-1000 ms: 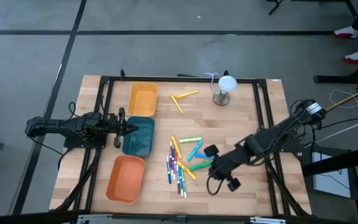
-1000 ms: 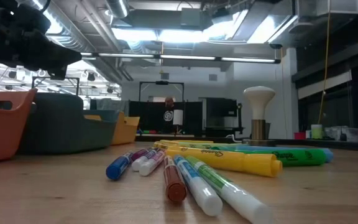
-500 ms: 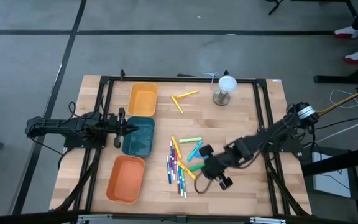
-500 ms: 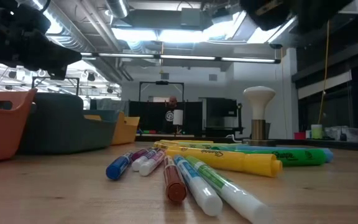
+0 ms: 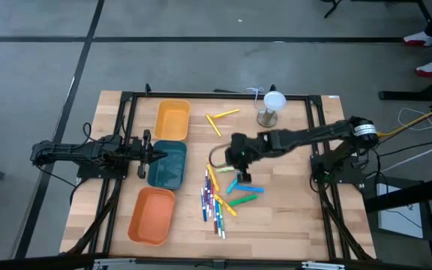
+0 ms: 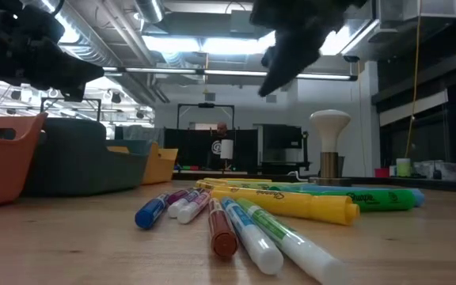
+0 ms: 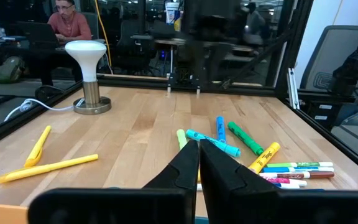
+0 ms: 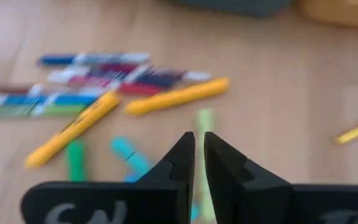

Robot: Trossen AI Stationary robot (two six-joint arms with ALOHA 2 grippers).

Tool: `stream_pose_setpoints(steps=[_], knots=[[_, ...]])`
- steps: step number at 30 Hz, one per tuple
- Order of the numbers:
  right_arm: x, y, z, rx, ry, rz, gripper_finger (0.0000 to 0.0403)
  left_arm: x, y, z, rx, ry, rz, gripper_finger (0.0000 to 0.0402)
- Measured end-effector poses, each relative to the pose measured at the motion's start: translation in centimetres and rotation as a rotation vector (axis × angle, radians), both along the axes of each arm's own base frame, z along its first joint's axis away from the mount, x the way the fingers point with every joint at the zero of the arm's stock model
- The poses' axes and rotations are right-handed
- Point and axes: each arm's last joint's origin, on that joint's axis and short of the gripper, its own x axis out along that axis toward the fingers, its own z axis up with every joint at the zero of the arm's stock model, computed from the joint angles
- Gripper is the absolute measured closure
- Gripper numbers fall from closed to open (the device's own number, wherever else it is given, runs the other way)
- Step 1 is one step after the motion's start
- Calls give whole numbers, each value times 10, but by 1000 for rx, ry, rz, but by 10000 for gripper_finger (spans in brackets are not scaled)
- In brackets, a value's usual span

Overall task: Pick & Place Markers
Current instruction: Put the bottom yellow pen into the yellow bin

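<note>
Wooden table (image 5: 291,217), markers (image 5: 217,196) partly overlapping, both grippers' jaws closed, empty, right gripper (image 5: 236,159) blurred

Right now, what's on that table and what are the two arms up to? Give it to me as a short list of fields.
Markers: loose pile on the wood, mid-table; two yellow ones apart near the lamp
Trays: yellow, dark teal, orange, in a row on the left; no markers visible inside
Lamp: far edge
Left gripper: shut, over the teal tray
Right gripper: shut, empty, above the pile

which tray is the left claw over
The dark teal plastic tray, the middle of three; the left claw is at its edge, not the orange trays.
</note>
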Motion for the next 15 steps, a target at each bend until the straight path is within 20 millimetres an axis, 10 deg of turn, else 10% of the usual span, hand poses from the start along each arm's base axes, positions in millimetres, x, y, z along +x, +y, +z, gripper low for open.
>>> stream_pose_setpoints(steps=[15], knots=[[48,-66,-57,-236,-99,-476,366,0,0,0,0,0,0,389]])
